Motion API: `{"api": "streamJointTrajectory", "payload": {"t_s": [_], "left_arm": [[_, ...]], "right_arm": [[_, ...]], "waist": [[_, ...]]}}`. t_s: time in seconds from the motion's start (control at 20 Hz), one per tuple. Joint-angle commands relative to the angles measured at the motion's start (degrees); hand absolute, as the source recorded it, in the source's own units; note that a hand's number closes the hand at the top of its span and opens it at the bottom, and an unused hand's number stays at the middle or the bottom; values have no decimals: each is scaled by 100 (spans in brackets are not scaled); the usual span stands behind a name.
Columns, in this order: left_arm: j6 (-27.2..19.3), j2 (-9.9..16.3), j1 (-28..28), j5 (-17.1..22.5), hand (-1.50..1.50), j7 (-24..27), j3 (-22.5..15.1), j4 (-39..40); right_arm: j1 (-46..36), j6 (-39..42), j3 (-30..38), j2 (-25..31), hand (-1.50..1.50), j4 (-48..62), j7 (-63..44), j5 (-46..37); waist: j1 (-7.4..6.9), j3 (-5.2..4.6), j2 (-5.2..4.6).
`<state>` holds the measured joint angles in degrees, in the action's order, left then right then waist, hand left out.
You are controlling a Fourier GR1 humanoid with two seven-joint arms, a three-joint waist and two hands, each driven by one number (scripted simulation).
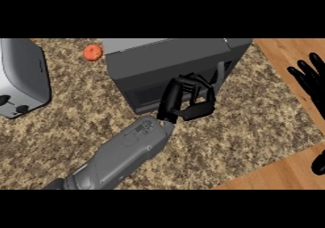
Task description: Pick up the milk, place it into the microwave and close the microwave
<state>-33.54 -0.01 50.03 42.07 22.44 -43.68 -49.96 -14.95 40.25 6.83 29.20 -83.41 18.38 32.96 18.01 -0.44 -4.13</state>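
Two hands show, and the working one is the left hand, set against the front face of the microwave; its fingers are curled with the thumb below them, but nothing can be made out inside them, so by my reading it holds nothing and is pressed to the door; the grey forearm runs up from the lower left edge on a slant, wrist bent so that the palm turns toward the appliance; the right hand rests at the right edge, fingers straight and spread, over the wooden surface and well apart from the microwave; the milk shows nowhere on the counter, so I judge it is already inside the microwave, though its inside is hidden; the door looks shut or nearly shut, flush with the dark front as far as this steep view tells; if so, picking and placing are done and only the last push, or letting go, is left; beyond, a toaster stands at the left edge and a small orange fruit lies just beside the microwave's back left corner
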Motion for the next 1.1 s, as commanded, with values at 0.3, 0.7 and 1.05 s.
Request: {"api": "streamJointTrajectory", "payload": {"t_s": [0.3,0.7,1.05], "left_arm": [[132,0,392,509,150,546,281,507],[188,0,455,780,150,829,244,651],[161,0,392,945,150,1158,186,779]], "right_arm": [[-225,206,55,252,-150,-163,-174,330],[-381,173,69,313,-150,-152,-375,650],[-430,167,130,473,-150,-144,-534,827]], "waist": [[227,15,-80],[232,17,-107],[281,18,-123]]}}
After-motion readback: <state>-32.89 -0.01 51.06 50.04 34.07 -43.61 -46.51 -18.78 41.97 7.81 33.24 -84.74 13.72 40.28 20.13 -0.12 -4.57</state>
